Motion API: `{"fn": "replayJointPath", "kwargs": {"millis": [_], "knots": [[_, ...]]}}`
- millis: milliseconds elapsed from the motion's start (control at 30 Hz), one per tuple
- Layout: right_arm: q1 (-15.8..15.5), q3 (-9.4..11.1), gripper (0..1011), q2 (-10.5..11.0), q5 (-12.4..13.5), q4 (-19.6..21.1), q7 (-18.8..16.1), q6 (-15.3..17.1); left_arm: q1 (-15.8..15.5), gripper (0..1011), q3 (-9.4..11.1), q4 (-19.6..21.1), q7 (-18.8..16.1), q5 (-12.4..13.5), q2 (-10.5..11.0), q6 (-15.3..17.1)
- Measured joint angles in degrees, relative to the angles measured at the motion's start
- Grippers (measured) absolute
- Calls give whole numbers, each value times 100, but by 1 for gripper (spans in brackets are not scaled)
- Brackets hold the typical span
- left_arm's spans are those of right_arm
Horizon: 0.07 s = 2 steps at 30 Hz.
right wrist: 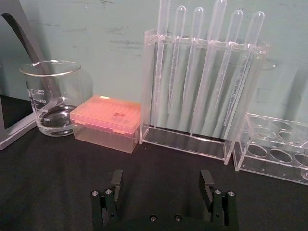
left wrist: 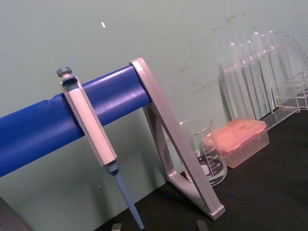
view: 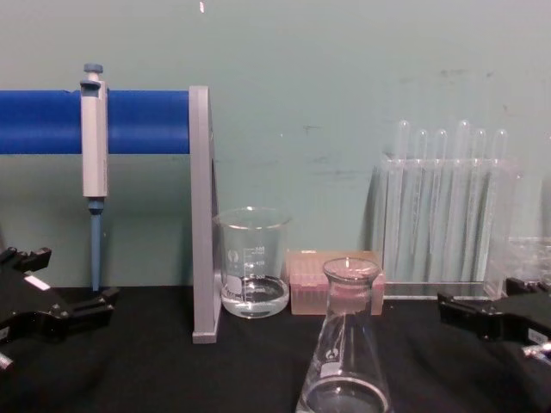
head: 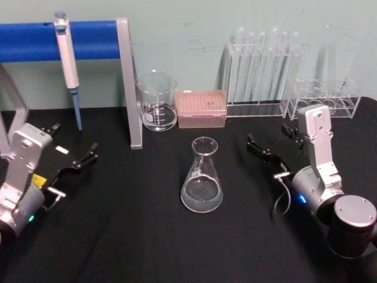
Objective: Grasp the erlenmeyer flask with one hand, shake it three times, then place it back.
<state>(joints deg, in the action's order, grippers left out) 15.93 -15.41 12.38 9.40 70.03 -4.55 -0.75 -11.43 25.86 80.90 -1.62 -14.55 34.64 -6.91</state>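
erlenmeyer flask upright, untouched, between both hands | left hand spread wide, empty | right hand spread wide, empty

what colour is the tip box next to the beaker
Pink, translucent: the tip box beside the beaker shows best in the right wrist view.

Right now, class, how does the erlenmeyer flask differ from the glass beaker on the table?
The erlenmeyer flask is conical with a narrow neck; the beaker is straight-sided and wide-mouthed. The flask stands mid-table between the two open grippers; the beaker stands by the back wall beside the pink tip box. Both are clear glass, upright, with printed marks.
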Motion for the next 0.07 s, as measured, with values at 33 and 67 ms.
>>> {"fn": "replayJointPath", "kwargs": {"millis": [33,67], "knots": [[0,0,1003,0,0,0,0,0,0,1001,0,0,0,0,0,0],[0,0,1002,0,0,0,0,0,0,1001,0,0,0,0,0,0]]}}
